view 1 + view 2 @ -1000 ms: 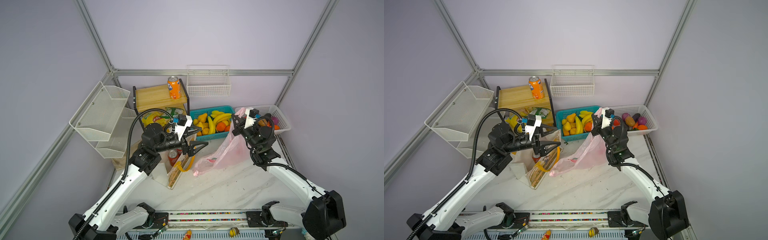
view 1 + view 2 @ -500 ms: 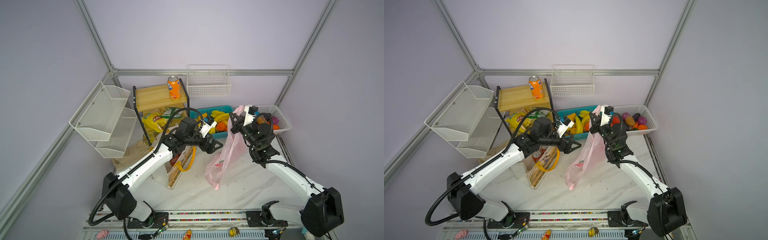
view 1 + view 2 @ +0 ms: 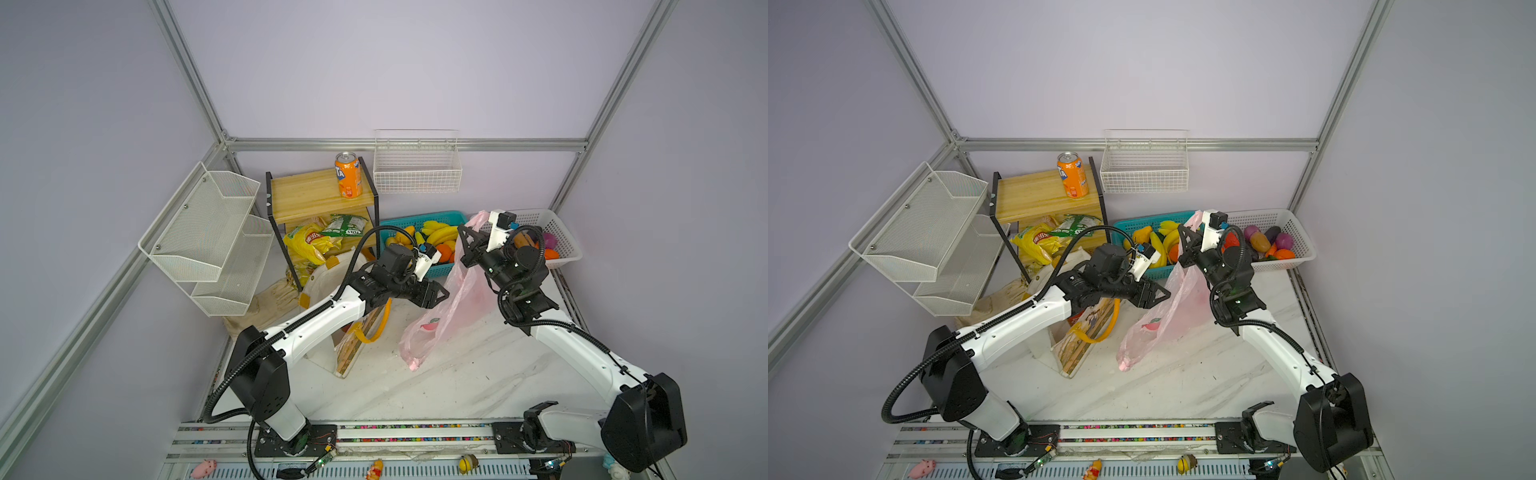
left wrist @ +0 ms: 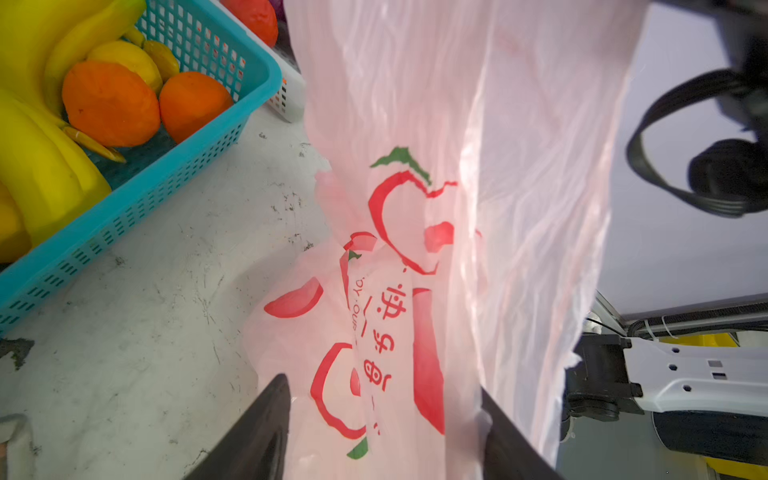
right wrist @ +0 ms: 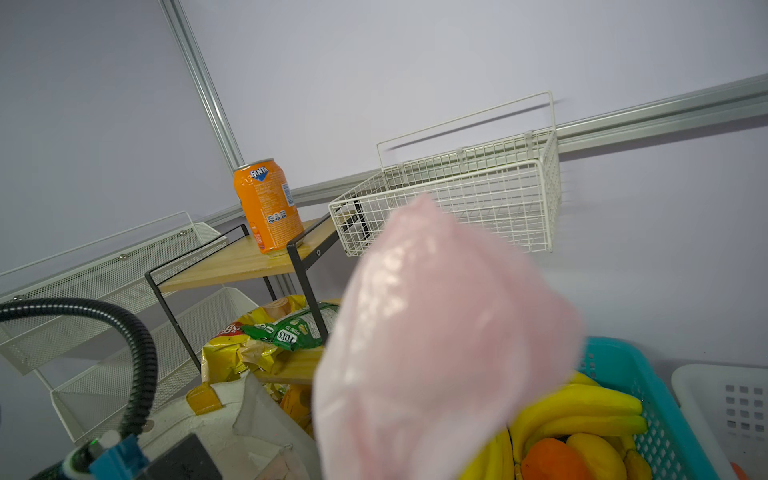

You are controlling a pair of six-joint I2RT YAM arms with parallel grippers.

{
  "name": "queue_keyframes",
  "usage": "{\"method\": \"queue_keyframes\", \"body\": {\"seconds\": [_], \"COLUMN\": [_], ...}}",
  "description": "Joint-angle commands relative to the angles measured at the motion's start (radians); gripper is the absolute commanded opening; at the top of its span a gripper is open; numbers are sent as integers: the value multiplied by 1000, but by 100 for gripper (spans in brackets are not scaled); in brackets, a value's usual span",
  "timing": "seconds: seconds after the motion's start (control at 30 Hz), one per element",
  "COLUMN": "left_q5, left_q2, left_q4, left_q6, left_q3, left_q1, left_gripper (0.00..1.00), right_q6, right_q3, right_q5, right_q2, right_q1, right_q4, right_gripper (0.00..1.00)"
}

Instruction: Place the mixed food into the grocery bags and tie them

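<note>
The pink grocery bag (image 3: 453, 307) (image 3: 1167, 316) with red apple prints hangs down to the table. My right gripper (image 3: 466, 242) (image 3: 1184, 246) is shut on its top, high beside the teal basket; in the right wrist view the pink film (image 5: 436, 353) hides the jaws. My left gripper (image 3: 440, 295) (image 3: 1163, 295) (image 4: 382, 384) reaches in from the left, jaws apart with the bag's lower film (image 4: 415, 187) between them. The white tote (image 3: 328, 274) (image 3: 1042, 278) with yellow handles stands under the left arm. Yellow and orange toy fruits (image 3: 436, 243) (image 4: 108, 104) fill the teal basket (image 4: 174, 174).
An orange soda can (image 3: 348, 174) stands on the wooden shelf (image 3: 311, 195), with snack packets (image 3: 316, 241) below it. A white basket (image 3: 561, 232) of toy vegetables sits at the back right. A wire basket (image 3: 415, 170) and mesh racks (image 3: 208, 237) hang on the walls. A tan bag (image 3: 270, 299) lies at left.
My left gripper has swung right from the tote to the pink bag and its jaws have narrowed around it. The bag still hangs from the right gripper.
</note>
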Motion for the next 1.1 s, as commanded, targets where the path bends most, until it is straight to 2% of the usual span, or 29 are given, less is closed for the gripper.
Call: {"method": "queue_keyframes", "body": {"seconds": [0.0, 0.07, 0.1, 0.2, 0.3, 0.33, 0.43, 0.53, 0.6, 0.63, 0.77, 0.87, 0.97, 1.07], "left_q5": [42, 50, 47, 24, 18, 9, -43, -40, -54, -64, -112, -137, -138, -103], "left_q2": [21, 37, 46, 58, 41, 31, -7, -58, -96, -114, -169, -182, -173, -158], "left_q4": [32, 31, 31, 30, 56, 58, 37, 78, 123, 145, 212, 241, 264, 276], "left_q6": [-9, -2, -3, -6, -18, -32, -125, -239, -308, -344, -459, -521, -558, -576], "left_q3": [113, 124, 131, 156, 155, 152, 133, 69, 14, -10, -74, -100, -109, -106], "left_q1": [-11, -18, -20, -18, -9, -1, 30, 59, 67, 74, 86, 85, 83, 81], "left_gripper": [63, 59, 53, 32, 3, 0, 0, 0, 0, 0, 0, 0, 0, 0], "right_q6": [23, 34, 44, 54, 23, 12, -66, -106, -106, -106, -77, -11, 89, 147], "right_q3": [5, 10, 12, 29, 64, 82, 152, 197, 221, 230, 210, 159, 77, 13], "right_q5": [2, -5, -14, -31, -33, -24, 52, 127, 175, 195, 212, 141, 27, 18], "right_q2": [-2, 7, 14, 29, 36, 32, 9, -21, -40, -53, -146, -208, -240, -215], "right_q1": [1, 0, 1, 0, 1, 1, 1, 0, 1, 1, 1, 3, 31, 95], "right_q4": [15, 23, 29, 12, -84, -134, -356, -540, -642, -694, -814, -831, -748, -633], "right_gripper": [0, 0, 0, 0, 5, 9, 36, 54, 79, 85, 93, 94, 95, 95]}}
